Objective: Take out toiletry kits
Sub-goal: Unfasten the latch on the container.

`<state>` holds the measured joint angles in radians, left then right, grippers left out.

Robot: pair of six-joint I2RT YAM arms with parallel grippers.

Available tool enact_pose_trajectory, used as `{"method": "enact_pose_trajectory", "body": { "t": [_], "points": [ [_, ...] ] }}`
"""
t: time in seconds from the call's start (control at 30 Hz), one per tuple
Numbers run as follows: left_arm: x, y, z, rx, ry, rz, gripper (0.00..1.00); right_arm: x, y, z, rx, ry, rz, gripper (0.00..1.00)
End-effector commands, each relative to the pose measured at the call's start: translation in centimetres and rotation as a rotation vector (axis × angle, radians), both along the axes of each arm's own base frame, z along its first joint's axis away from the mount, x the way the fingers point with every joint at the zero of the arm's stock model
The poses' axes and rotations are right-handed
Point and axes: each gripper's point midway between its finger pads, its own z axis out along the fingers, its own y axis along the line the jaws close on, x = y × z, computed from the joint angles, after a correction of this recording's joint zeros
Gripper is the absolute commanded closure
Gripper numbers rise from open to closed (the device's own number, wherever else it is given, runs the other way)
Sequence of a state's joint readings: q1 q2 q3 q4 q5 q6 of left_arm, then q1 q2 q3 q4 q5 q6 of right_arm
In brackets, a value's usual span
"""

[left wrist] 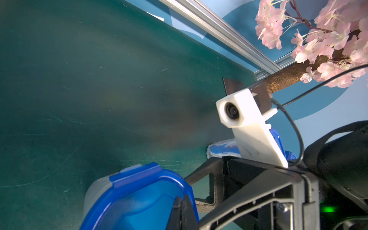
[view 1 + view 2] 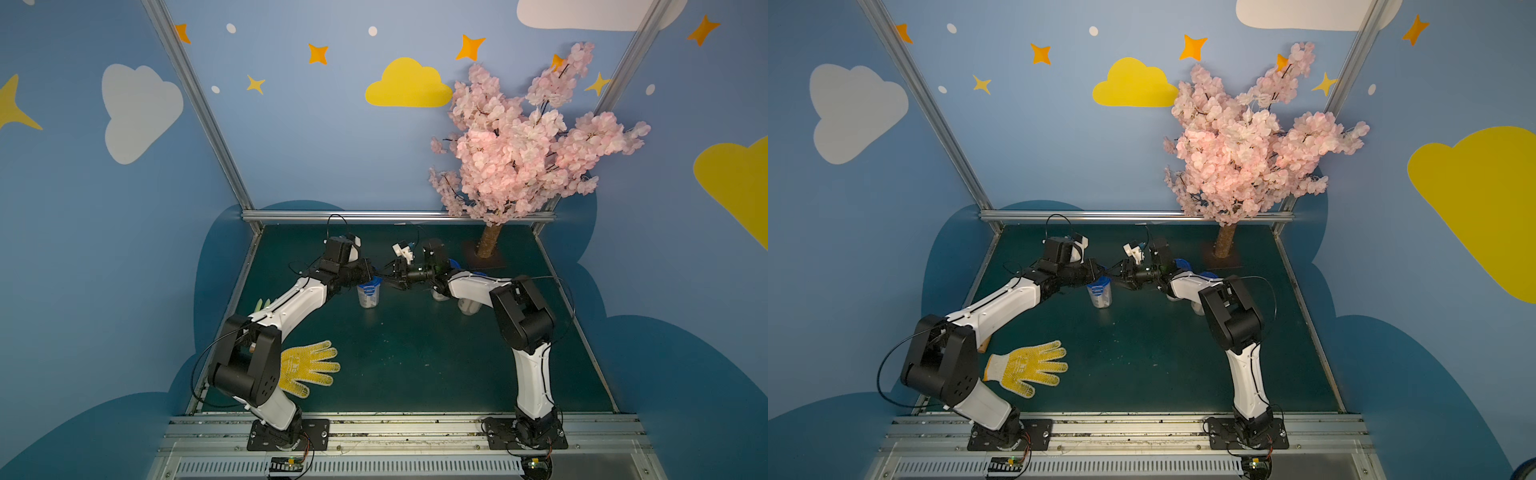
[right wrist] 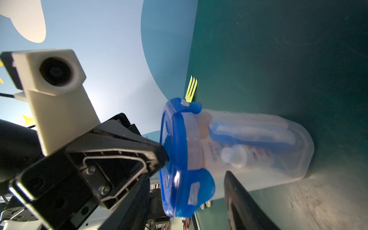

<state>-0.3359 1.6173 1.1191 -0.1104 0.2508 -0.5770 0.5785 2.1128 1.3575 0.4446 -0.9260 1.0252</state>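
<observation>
A clear jar (image 2: 369, 296) (image 2: 1100, 296) with a blue tabbed lid (image 1: 139, 199) (image 3: 169, 151) stands mid-table. Through its wall I see a toiletry kit (image 3: 249, 137): a blue-and-white toothbrush, a white tube and a small bottle. My left gripper (image 1: 182, 201) (image 2: 372, 277) is shut, and its tips rest on top of the lid. My right gripper (image 3: 187, 189) (image 2: 390, 280) comes in from the opposite side. It is open, with its jaws on either side of one lid tab and one finger (image 3: 239, 201) beside the jar wall.
Two more blue-lidded jars (image 2: 440, 294) (image 2: 469, 308) sit under my right forearm. A yellow glove (image 2: 309, 368) lies at the front left, and a yellow fork (image 3: 191, 87) at the left edge. A pink blossom tree (image 2: 528, 137) stands at the back right, before the metal rail (image 2: 395, 216).
</observation>
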Motion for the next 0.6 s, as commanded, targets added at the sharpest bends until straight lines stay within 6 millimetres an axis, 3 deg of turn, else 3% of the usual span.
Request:
{"method": "enact_pose_trajectory", "body": {
  "t": [0.0, 0.23, 0.57],
  "points": [
    [-5.1, 2.1, -8.4, 0.122, 0.306, 0.019, 0.98, -0.9, 0.4, 3.2, 0.076, -0.056, 0.022, 0.42],
    [-6.1, 2.4, -9.8, 0.127, 0.336, 0.025, 0.98, -0.7, 0.0, 5.6, 0.127, -0.102, 0.006, 0.42],
    [-7.6, 3.0, -11.9, 0.143, 0.387, 0.029, 0.98, 0.0, -0.9, 7.4, 0.189, -0.127, -0.021, 0.44]
  ]
}}
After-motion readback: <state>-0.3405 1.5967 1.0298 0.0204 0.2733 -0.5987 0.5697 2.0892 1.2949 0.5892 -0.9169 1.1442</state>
